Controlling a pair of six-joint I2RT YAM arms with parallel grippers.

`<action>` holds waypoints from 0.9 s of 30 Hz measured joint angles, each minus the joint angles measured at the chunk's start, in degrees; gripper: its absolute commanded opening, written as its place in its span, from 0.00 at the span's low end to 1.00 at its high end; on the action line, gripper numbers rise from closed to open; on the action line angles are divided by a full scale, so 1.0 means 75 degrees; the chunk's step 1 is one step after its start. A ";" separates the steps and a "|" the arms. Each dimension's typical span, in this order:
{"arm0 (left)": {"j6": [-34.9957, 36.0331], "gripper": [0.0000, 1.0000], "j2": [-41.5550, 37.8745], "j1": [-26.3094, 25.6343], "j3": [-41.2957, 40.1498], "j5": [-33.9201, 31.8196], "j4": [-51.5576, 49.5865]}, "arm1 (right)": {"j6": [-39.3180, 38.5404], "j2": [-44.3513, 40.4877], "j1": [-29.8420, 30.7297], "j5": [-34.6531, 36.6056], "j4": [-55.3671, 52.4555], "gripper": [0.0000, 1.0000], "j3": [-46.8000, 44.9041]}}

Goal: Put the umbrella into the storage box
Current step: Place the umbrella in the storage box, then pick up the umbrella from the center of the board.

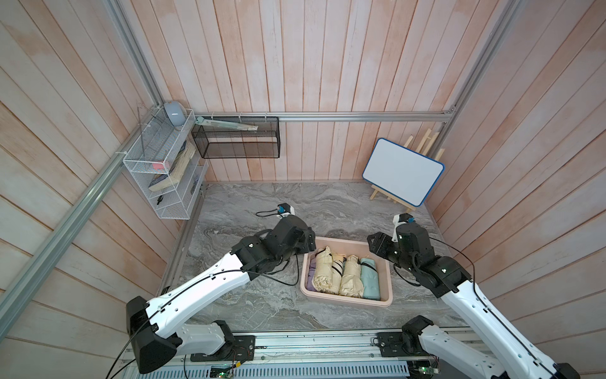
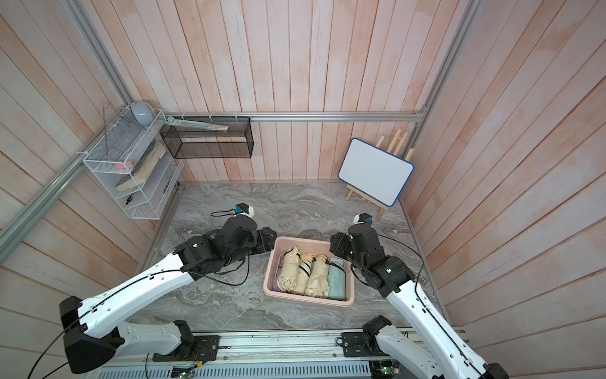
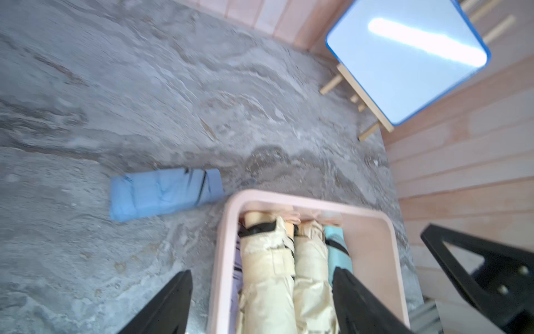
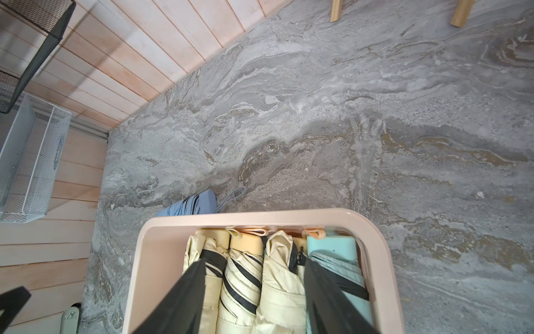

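Five umbrellas (image 1: 341,274) fill the one storage box (image 1: 347,300), one blue umbrella (image 3: 166,194) lies beside it on the bench (image 1: 262,210), and the left end effector (image 3: 261,271) and right end effector (image 4: 254,260) are both spread, empty.

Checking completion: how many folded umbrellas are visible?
6. In the storage box: purple umbrella, three cream umbrellas, mint umbrella. One blue umbrella lies on the table beside it. More may hide underneath.

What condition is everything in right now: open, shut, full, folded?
Storage box: upright, nearly full of umbrellas.
Cream umbrellas: folded, strapped, lying inside the box.
Mint umbrella: folded, in the box.
Blue umbrella: folded, lying on the table beside the box.
Whiteboard: blank, propped on its easel.
Left gripper: open, empty.
Right gripper: open, empty.
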 measured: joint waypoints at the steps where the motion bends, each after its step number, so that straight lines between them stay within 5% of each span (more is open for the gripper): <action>1: -0.0003 0.82 -0.0087 0.0364 -0.0210 0.0187 0.0172 | -0.0152 0.0163 0.0000 -0.0035 0.0050 0.60 0.0143; 9: 0.0679 0.86 0.0134 0.2087 -0.1448 0.1836 0.1311 | -0.1134 0.1160 0.0000 -0.0347 0.0632 0.63 0.0839; 15: 0.3879 0.87 0.0898 0.2970 -0.1230 0.2783 0.1606 | -0.1766 0.1425 0.0000 -0.0423 0.1052 0.65 0.0909; 22: 0.8105 0.90 0.1813 0.3022 -0.1017 0.3045 0.1256 | -0.2229 0.1466 -0.0096 -0.0318 0.1335 0.66 0.0909; 27: 0.9772 0.91 0.2570 0.3025 -0.0825 0.3080 0.0985 | -0.2343 0.1606 -0.0265 -0.0271 0.1428 0.66 0.0912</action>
